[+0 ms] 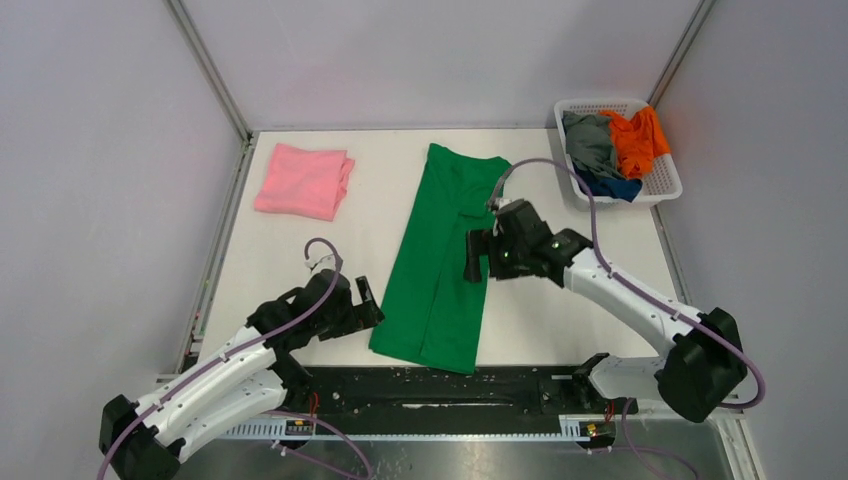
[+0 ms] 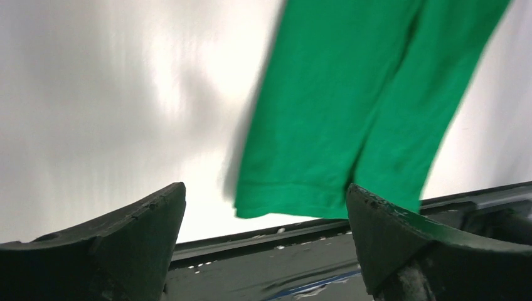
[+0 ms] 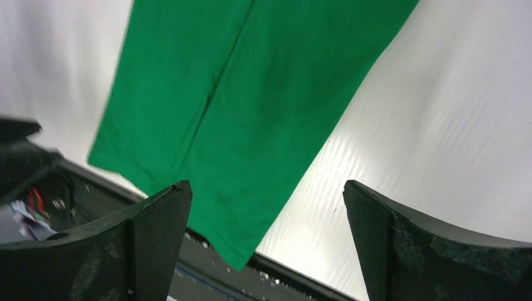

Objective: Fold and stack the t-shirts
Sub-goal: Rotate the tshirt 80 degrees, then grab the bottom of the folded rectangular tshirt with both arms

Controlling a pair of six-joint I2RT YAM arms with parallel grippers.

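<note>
**A:** The claws first: how do they stand from above?

**B:** The left claw [image 1: 366, 300] is low over the tabletop [image 1: 560, 310], just beside the near left edge of the green t-shirt [image 1: 440, 250]. The right claw [image 1: 473, 257] is over the shirt's right edge, about halfway along its length. From up here I cannot tell how far either one gapes.

**A:** And the clothes?

**B:** The green one lies as a long folded strip from the far middle to the near edge, with its hem over the dark rail [image 1: 450, 385]. The pink t-shirt [image 1: 303, 180] lies folded at the far left, well apart. The orange t-shirt [image 1: 638, 135], grey t-shirt [image 1: 590, 140] and dark blue t-shirt [image 1: 612, 187] are heaped in the white basket [image 1: 665, 190] at the far right corner.

**A:** Left wrist view?

**B:** The left claw [image 2: 265, 188] is spread wide with nothing in it. The green t-shirt [image 2: 351, 94] hangs ahead, its hem in the gap and nearer the right finger, over the dark rail [image 2: 263, 263]. Bare tabletop [image 2: 113, 94] is to the left.

**A:** Right wrist view?

**B:** The right claw [image 3: 266, 185] is also wide apart and empty. The green t-shirt [image 3: 251, 94] lies beyond it, reaching down towards the left finger, with bare tabletop [image 3: 452, 125] to the right.
</note>
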